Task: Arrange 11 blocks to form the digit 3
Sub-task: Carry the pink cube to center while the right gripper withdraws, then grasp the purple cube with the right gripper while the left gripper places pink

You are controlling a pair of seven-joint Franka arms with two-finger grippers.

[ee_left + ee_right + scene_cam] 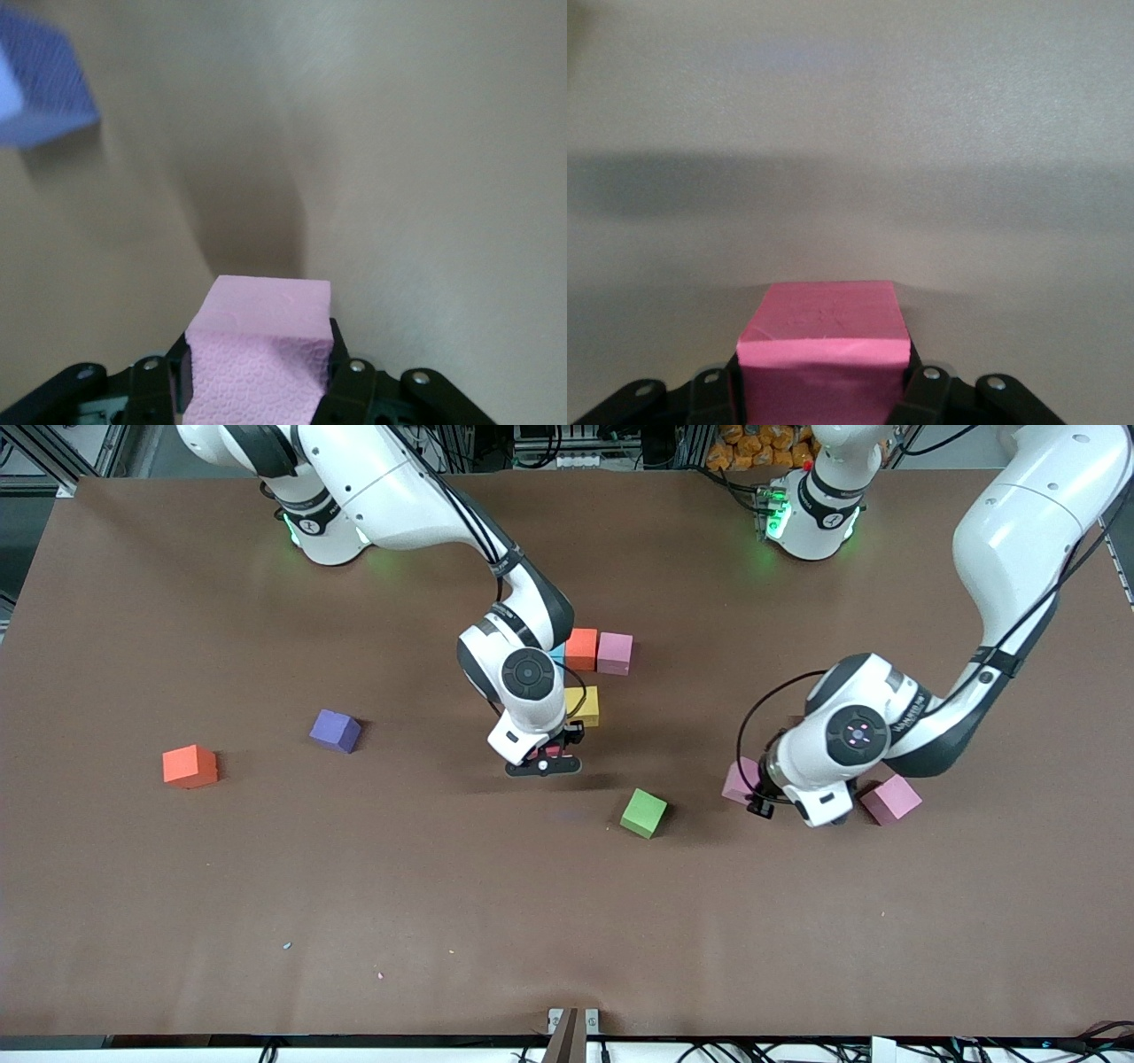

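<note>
on the brown desk (266, 886), from the right arm's end: red-orange foam cube (190, 766); purple foam cube (335, 731); right gripper (542, 764), jaws pinching a hot-pink foam cube (824, 354), beside a started cluster of orange (581, 648), pale pink (615, 653) and yellow (585, 705) cubes; green foam cube (644, 812); left gripper (802, 808), jaws pinching a light pink foam cube (261, 354), beside another pink cube (891, 798).

teal block (557, 653): mostly hidden by right arm | purple block (40, 84): blurred, edge-cut
</note>
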